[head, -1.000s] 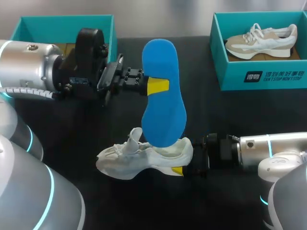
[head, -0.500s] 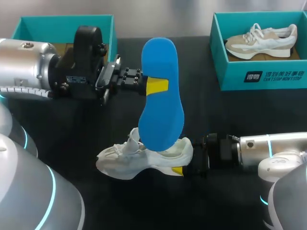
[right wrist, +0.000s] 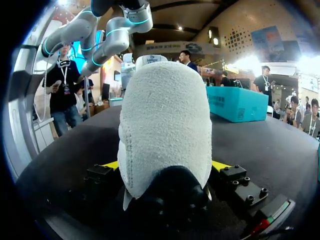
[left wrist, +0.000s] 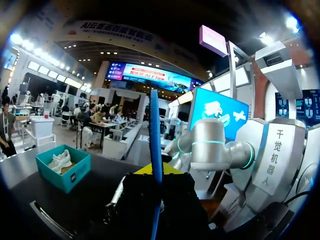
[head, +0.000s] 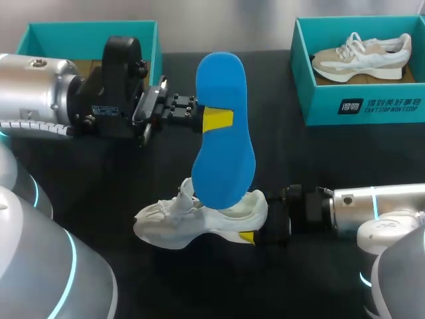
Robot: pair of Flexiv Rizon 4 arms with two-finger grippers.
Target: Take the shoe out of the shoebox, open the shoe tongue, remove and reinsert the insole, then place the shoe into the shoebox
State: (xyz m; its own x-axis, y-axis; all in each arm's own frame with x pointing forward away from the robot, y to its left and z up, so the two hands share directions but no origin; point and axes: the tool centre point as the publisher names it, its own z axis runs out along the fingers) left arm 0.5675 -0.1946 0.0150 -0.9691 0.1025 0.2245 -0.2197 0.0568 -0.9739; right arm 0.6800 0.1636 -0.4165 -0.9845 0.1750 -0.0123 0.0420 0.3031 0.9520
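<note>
Found white knit sneaker [head: 199, 219] standing on black bench [head: 319, 153], heel clamped from both sides by right tool [head: 249, 234]. Above the sneaker, saw blue foam insole [head: 224, 126] on end, pinched mid-length in left tool [head: 218, 119], lower tip at the sneaker's collar. Noted one teal cardboard shoebox [head: 86, 36] beyond the sneaker to its left, a second teal shoebox [head: 358, 106] to its right holding a beige-and-white trainer [head: 362, 56].

White shoe [head: 199, 219] upright on its sole, blue insole [head: 224, 126] aloft, lower end over its collar

Overhead and close right-wrist views share the shoe [head: 192, 222].
</note>
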